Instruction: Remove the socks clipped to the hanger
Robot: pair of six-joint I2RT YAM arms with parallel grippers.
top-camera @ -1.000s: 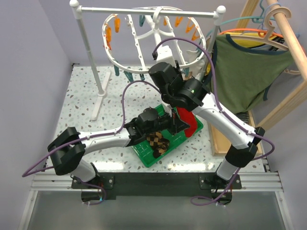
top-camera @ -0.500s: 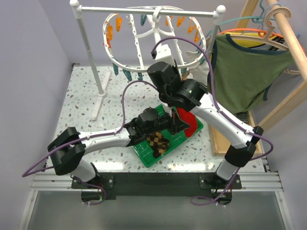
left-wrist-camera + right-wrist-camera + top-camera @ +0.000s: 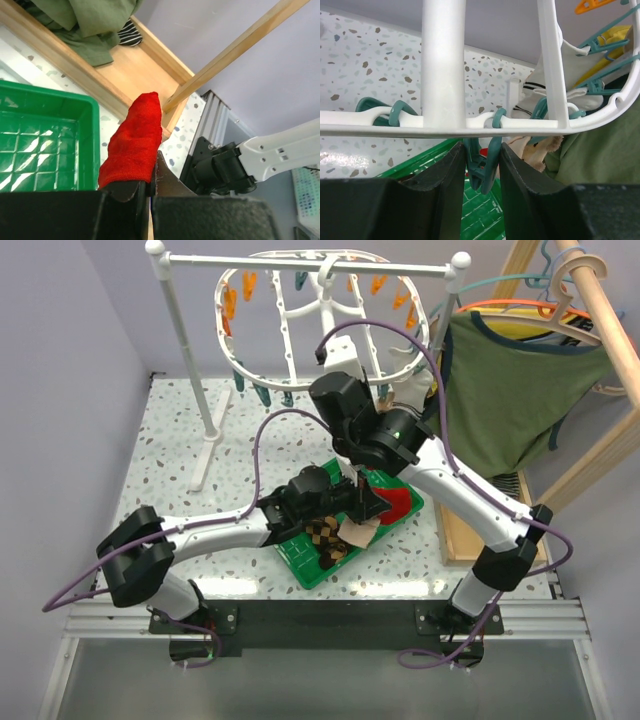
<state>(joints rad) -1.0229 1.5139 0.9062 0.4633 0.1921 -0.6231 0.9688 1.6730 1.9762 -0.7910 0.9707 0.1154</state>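
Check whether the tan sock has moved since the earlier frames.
Yes: the tan sock now shows low over the green tray, beside the checkered socks, where none was before.

Bright, even overhead light, soft shadows, blurred wrist-view foregrounds.
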